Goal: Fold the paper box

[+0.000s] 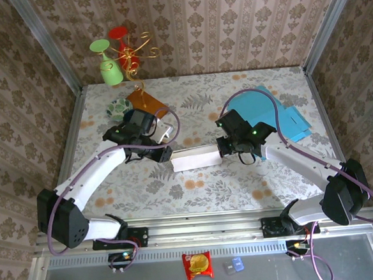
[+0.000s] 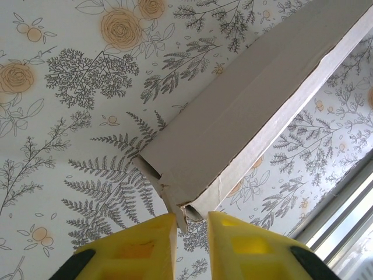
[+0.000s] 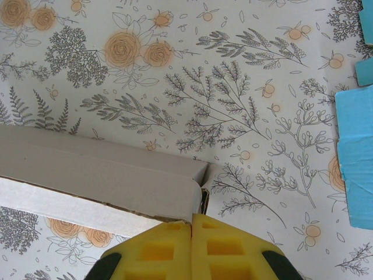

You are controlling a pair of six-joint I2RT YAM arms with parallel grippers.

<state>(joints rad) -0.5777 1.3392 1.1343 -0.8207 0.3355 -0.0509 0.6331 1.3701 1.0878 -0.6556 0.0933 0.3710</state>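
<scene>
The paper box (image 1: 197, 158) is being held up over the middle of the bench (image 1: 241, 187), running left to right between the two arms. The left end effector (image 2: 192, 217) is standing narrowly parted at the box's left end, straddling the loose end flap (image 2: 175, 209) without visibly pinching it. The right end effector (image 3: 191, 219) is sitting clenched tight at the box's right near corner; whether a thin edge is caught between its pads cannot be told. The step in hand is judged to be tucking the left flap. Done well, the left fingers are catching the flap near its crease and turning it squarely inward while the right side is bracing the box; a skewed push is risking a buckled wall.
</scene>
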